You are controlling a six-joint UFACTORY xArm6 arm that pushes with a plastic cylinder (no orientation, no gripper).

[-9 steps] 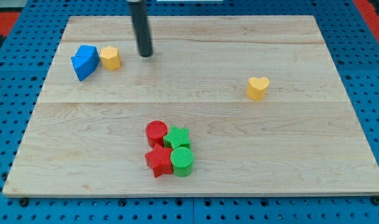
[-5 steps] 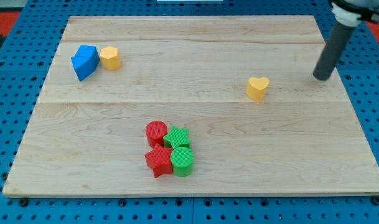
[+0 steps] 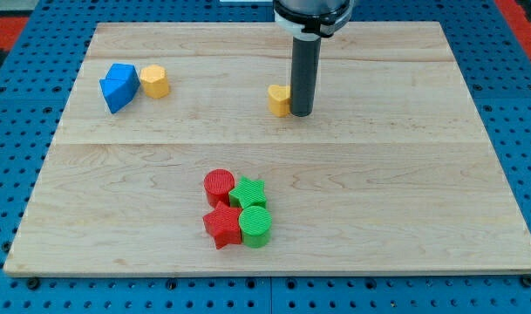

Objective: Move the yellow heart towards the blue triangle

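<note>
On the pale wooden board point(image 3: 405, 192) over blue pegboard point(image 3: 527, 131), my tip point(image 3: 301, 112) touches the yellow heart point(image 3: 279, 99) at its 3 o'clock. There is no claw, just the rod. Two yellow, two red, two green, one blue triangle point(image 3: 118, 87).

Arm enters from the view's top, centre-right. Only the end section shows: a wide dark collar at the top edge w/ a straight dark rod below it. Rod is approx. vertical, leaning very slightly. My tip point(image 3: 301, 113) sits at table-top level in the upper-middle part of the board, pressed against a small block on its left side. No gripper fitted; upper arm links are out of frame.
</note>
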